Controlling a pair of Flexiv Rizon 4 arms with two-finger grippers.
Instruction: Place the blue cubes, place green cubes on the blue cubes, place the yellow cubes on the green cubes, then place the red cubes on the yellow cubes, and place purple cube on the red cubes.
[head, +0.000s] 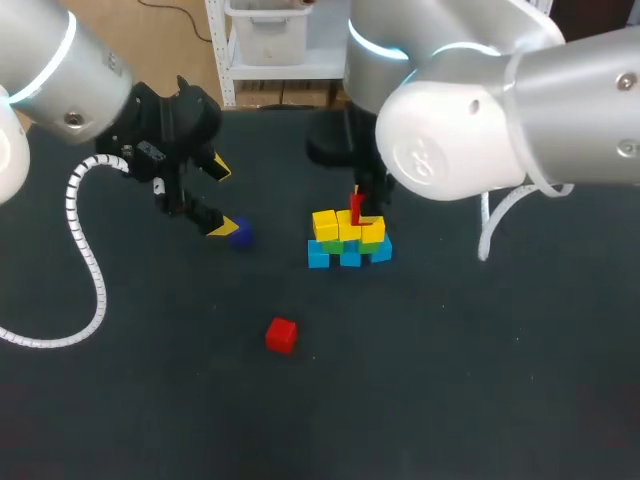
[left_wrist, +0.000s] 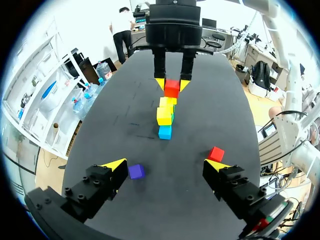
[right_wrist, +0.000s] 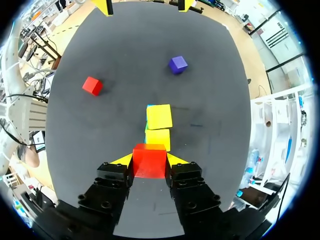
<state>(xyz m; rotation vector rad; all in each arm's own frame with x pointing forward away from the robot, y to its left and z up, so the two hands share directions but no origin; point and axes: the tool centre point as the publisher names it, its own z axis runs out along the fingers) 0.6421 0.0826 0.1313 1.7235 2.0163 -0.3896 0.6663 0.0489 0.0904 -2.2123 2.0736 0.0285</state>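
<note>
Right jaws pinch a red cube (right_wrist: 149, 160) by two flat sides over the yellow tier of the stack (head: 340, 243) — light, rigid, probably slick. Left jaws gape wide by the purple cube (head: 241, 235), at 9 o'clock from the stack.

text: none legible | labels, numbers, signs: none readable | views checked: head, both wrists
</note>
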